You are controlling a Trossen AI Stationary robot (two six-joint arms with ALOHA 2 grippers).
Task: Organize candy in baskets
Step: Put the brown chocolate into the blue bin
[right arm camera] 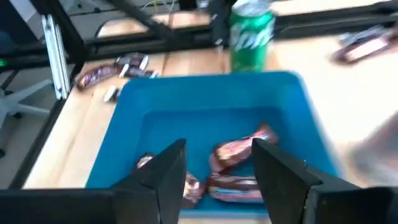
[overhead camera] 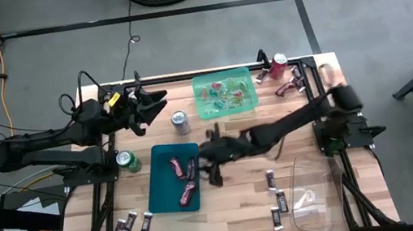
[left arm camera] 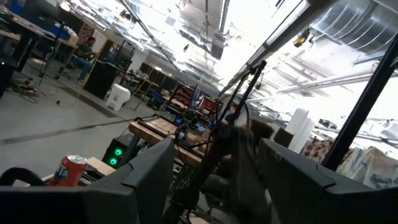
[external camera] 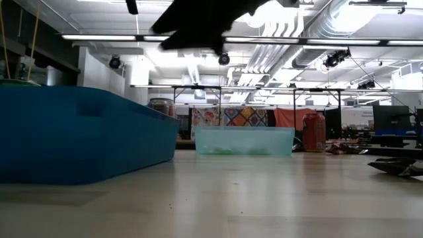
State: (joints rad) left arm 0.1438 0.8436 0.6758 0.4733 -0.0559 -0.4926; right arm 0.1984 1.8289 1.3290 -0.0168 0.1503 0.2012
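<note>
Green can [overhead camera: 128, 161] beside teal basket [overhead camera: 163, 200]; silver can [overhead camera: 180, 120] near green basket [overhead camera: 227, 109].

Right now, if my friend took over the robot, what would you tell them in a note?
Right gripper: open, empty, hanging over the teal basket.
Left gripper: open, empty, raised near the table's far left edge, waiting.
Done: pinkish-red bars lie in the teal basket; green and red pieces lie in the light green basket.
Left: dark mini bars on the wood beside the clear basket, which looks almost empty, more candy at the near left corner, and some by the red can.
</note>
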